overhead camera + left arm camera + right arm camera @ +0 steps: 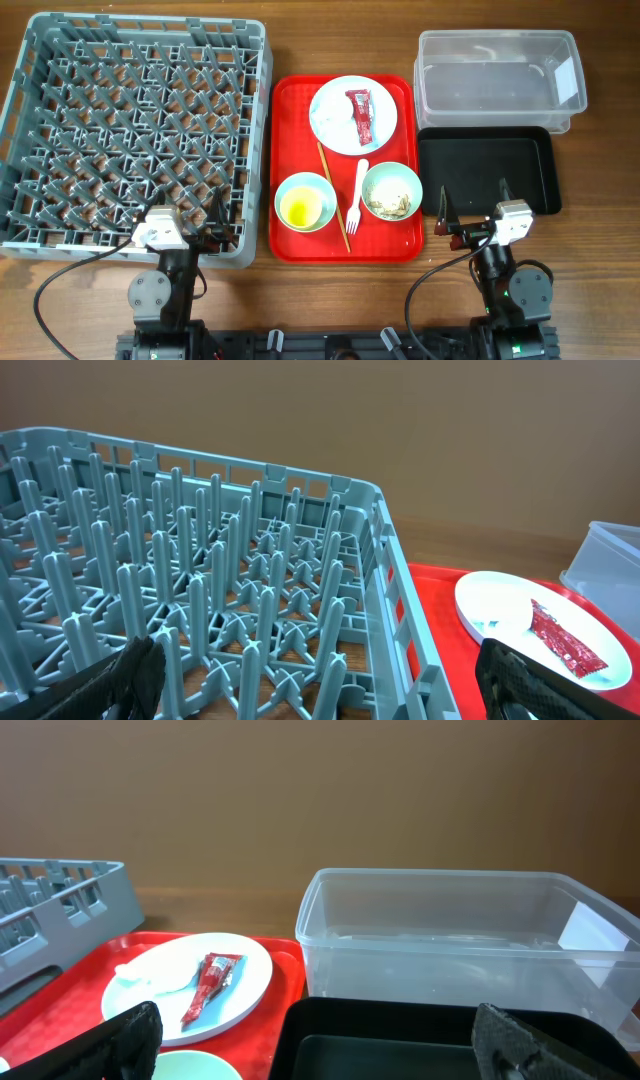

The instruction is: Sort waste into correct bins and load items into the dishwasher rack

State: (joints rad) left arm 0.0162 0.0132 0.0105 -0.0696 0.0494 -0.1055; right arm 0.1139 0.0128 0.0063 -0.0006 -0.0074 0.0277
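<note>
A red tray [290, 160] holds the pale-blue plate [335, 132] with the red wrapper [361, 117] and the white napkin [332, 112] on it. In front stand a bowl [290, 192] with the yellow cup [297, 210] in it and a bowl [376, 180] with rice scraps [391, 203]. The white fork [357, 196] and the chopstick [333, 196] lie between them. The grey dishwasher rack [135, 130] is at left. The clear tub [497, 78] and black tray [487, 172] are at right. My left gripper [193, 218] is open over the rack's near right corner. My right gripper [474, 210] is open over the black tray's near edge.
The wooden table [600, 200] shows around everything. In the left wrist view the rack's pegs [200, 590] fill the frame, with the plate and wrapper [565, 642] at right. In the right wrist view the tub [450, 940] stands behind the black tray [400, 1040].
</note>
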